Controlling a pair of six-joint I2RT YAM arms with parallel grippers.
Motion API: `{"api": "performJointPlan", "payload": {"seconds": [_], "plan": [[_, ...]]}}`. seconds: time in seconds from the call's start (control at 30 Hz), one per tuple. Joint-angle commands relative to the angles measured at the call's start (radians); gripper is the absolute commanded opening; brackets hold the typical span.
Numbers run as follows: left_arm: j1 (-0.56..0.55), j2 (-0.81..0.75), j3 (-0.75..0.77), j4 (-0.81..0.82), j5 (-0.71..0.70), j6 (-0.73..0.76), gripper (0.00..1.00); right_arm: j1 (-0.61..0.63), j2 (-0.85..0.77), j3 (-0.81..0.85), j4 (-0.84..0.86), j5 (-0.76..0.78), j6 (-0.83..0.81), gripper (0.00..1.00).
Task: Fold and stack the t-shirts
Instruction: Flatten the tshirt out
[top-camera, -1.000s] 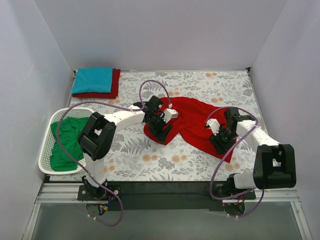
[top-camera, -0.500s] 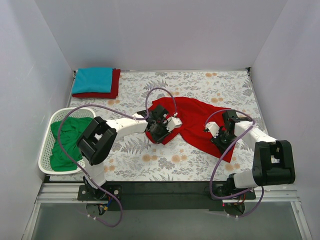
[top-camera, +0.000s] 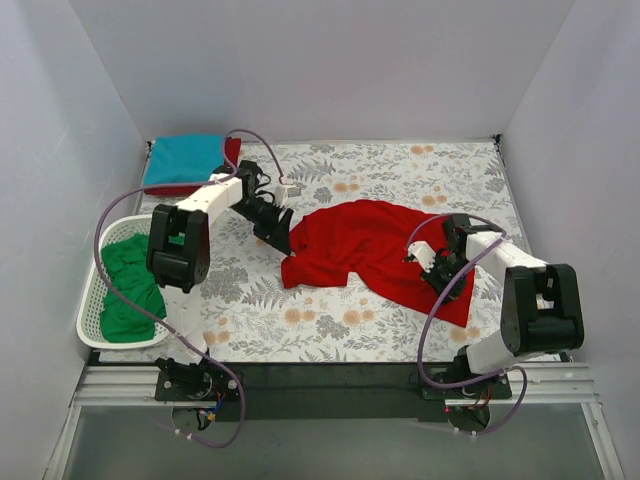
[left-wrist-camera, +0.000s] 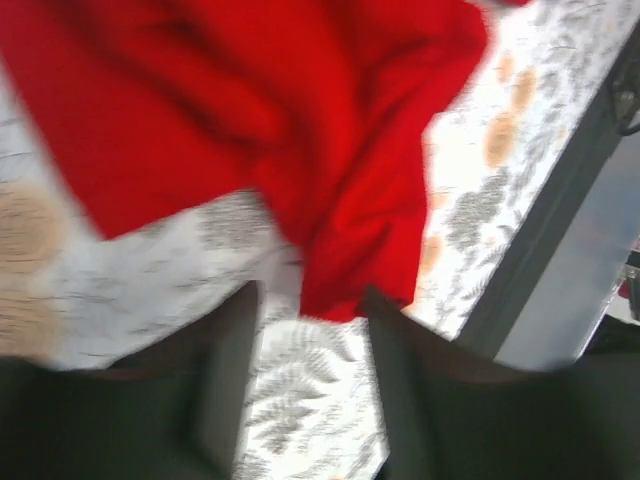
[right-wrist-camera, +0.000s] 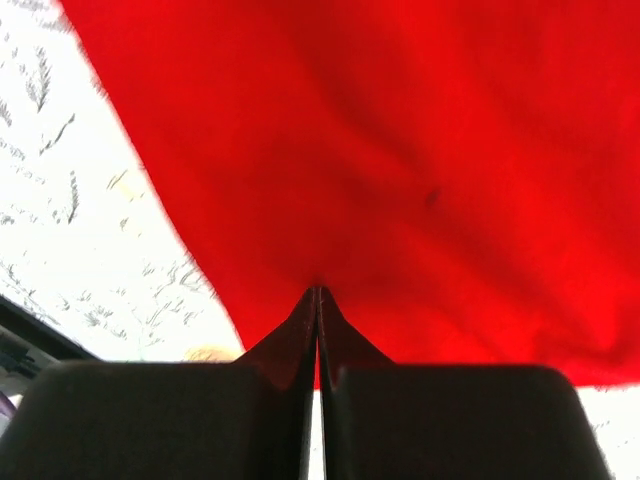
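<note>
A bright red t-shirt (top-camera: 365, 245) lies crumpled and spread over the middle of the table. My left gripper (top-camera: 278, 236) hovers just off its left edge, jaws open and empty; in the blurred left wrist view a corner of the red shirt (left-wrist-camera: 340, 200) lies just past the left gripper (left-wrist-camera: 310, 300). My right gripper (top-camera: 441, 272) is at the shirt's near right part, and in the right wrist view this gripper (right-wrist-camera: 318, 292) is shut, pinching the red shirt (right-wrist-camera: 400, 150). A folded teal t-shirt (top-camera: 185, 160) lies on a folded darker red one (top-camera: 232, 170) at the back left. A green t-shirt (top-camera: 130, 285) sits in the basket.
The white lattice basket (top-camera: 90, 305) stands at the table's left edge. The floral tablecloth (top-camera: 340, 325) covers the table between grey walls. The table's dark front rail (left-wrist-camera: 540, 260) shows in the left wrist view.
My left gripper let go of the red shirt's left edge and swung back and left, jaws now open. My right gripper closed on the shirt's near right part.
</note>
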Motion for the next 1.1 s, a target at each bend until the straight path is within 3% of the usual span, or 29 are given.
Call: {"api": "performJointPlan", "payload": {"seconds": [0.0, 0.1, 0.37, 0.57, 0.83, 0.97, 1.07], "plan": [[0.056, 0.112, 0.034, -0.100, 0.084, -0.035, 0.52, -0.002, 0.062, 0.084, -0.010, -0.048, -0.004, 0.01], [0.113, 0.094, 0.048, -0.058, 0.105, -0.067, 0.54, -0.005, 0.085, 0.149, -0.017, -0.037, 0.027, 0.08], [0.126, -0.277, -0.128, 0.050, 0.073, -0.038, 0.51, -0.004, -0.089, 0.143, -0.128, -0.062, 0.053, 0.34], [0.055, -0.386, -0.267, 0.099, 0.015, -0.093, 0.52, -0.002, -0.157, 0.054, -0.158, -0.034, 0.056, 0.35], [0.018, -0.419, -0.311, 0.132, 0.032, -0.161, 0.54, 0.007, -0.181, -0.059, -0.085, 0.030, 0.045, 0.35], [0.012, -0.431, -0.332, 0.141, 0.013, -0.159, 0.55, 0.013, -0.194, -0.118, -0.063, 0.061, 0.025, 0.48], [0.011, -0.448, -0.357, 0.152, 0.006, -0.163, 0.56, 0.027, -0.197, -0.148, -0.053, 0.078, 0.025, 0.49]]}}
